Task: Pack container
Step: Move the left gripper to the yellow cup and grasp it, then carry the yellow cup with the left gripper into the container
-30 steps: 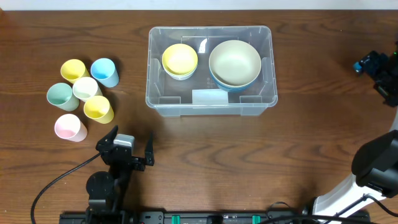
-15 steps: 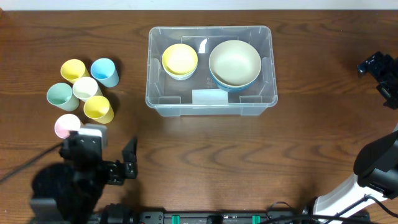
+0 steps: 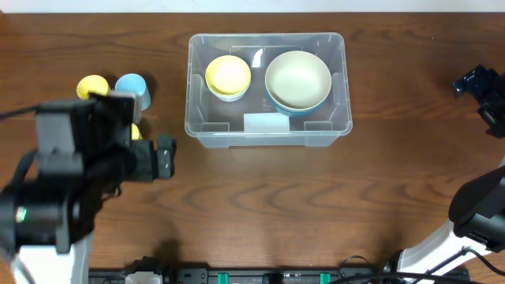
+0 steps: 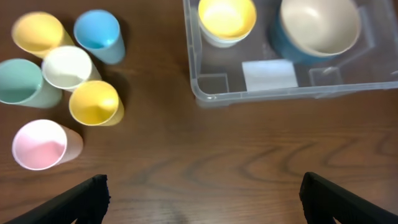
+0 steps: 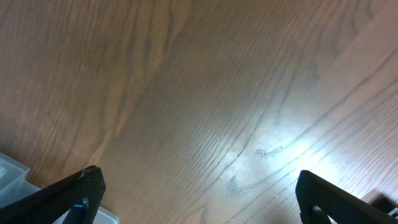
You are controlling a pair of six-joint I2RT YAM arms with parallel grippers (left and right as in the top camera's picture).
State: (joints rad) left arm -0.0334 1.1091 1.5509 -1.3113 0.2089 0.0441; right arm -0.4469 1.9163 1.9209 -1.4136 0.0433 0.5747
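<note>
The clear container point(image 3: 268, 139) stands at the table's back middle. Inside it are a yellow bowl point(image 3: 228, 76) and a cream bowl point(image 3: 297, 77) nested in a blue one. The left wrist view shows the container's near wall point(image 4: 249, 98) at top right. My left gripper point(image 4: 202, 194) hovers open and empty over bare wood, below the pastel cups. The cups are yellow point(image 4: 37, 31), blue point(image 4: 98, 34), white point(image 4: 65, 67), green point(image 4: 22, 82), a second yellow point(image 4: 94, 102) and pink point(image 4: 40, 144). My right gripper point(image 5: 199, 193) is open and empty at the far right point(image 3: 483, 99).
My raised left arm point(image 3: 71, 181) hides most of the cups from overhead; only parts of both yellow cups point(image 3: 92, 84) and the blue cup point(image 3: 132, 87) show. A pale corner of the container point(image 5: 9, 168) shows at the right wrist view's lower left.
The left arm has lifted and swung from the table's front edge to the left and back, now covering the cup cluster from overhead. The right arm has hardly moved.
</note>
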